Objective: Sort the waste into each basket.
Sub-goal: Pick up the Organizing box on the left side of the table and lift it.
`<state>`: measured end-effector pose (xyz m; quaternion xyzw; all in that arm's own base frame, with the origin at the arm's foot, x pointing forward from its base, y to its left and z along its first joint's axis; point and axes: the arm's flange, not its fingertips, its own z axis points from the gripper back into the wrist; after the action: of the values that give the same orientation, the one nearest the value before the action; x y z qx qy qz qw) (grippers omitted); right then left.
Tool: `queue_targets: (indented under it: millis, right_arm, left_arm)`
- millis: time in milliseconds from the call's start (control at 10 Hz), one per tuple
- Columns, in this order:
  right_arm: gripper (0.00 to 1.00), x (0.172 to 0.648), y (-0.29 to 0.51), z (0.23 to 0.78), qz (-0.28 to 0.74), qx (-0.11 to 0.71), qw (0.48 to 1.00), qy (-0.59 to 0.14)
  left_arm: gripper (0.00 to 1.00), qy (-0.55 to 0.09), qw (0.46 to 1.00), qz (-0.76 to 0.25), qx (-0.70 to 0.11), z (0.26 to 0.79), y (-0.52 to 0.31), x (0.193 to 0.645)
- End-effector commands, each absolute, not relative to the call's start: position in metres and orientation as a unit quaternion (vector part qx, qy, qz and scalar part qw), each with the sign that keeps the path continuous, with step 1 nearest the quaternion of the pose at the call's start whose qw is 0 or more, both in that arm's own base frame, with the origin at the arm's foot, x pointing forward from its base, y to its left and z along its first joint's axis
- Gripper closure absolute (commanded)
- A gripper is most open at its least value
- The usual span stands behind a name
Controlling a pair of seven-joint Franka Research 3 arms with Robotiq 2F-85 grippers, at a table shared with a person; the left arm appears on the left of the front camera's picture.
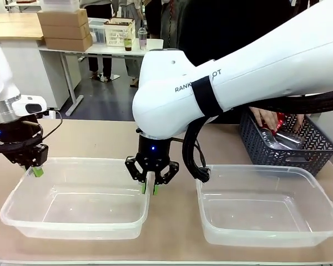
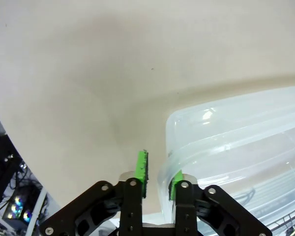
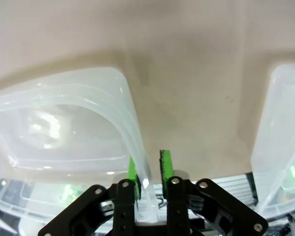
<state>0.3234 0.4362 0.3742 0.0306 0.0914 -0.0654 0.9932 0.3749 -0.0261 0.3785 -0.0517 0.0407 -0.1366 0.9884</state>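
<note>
Two clear tubs stand side by side at the front of the table, and both look bare inside. My left gripper point(image 1: 38, 170) point(image 2: 159, 174) is closing on the left tub's point(image 1: 72, 226) point(image 2: 236, 132) outer left rim. My right gripper point(image 1: 149, 188) point(image 3: 148, 169) reaches across and is closing on that tub's point(image 3: 64, 123) right rim. The right tub point(image 1: 266, 237) point(image 3: 285, 123) stands free beside it. A red can point(image 1: 278, 119) and a clear bottle point(image 1: 283, 141) lie in the dark lattice basket point(image 1: 266, 151) at the back right.
A person's hand point(image 1: 262, 117) reaches into the dark basket from the far side. The right arm's big white link spans the upper right of the front view. A narrow strip of tabletop point(image 1: 172, 221) separates the tubs. Tables with boxes stand in the room behind.
</note>
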Motion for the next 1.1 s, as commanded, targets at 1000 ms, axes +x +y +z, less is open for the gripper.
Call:
queue_targets:
  millis: [1000]
  right_arm:
    - [1.0, 0.328, 0.388, 0.475, 0.018, 0.007, 0.992, 0.124]
  left_arm:
    - [1.0, 0.006, 1.0, -0.014, -0.026, 0.49, -0.027, 0.345]
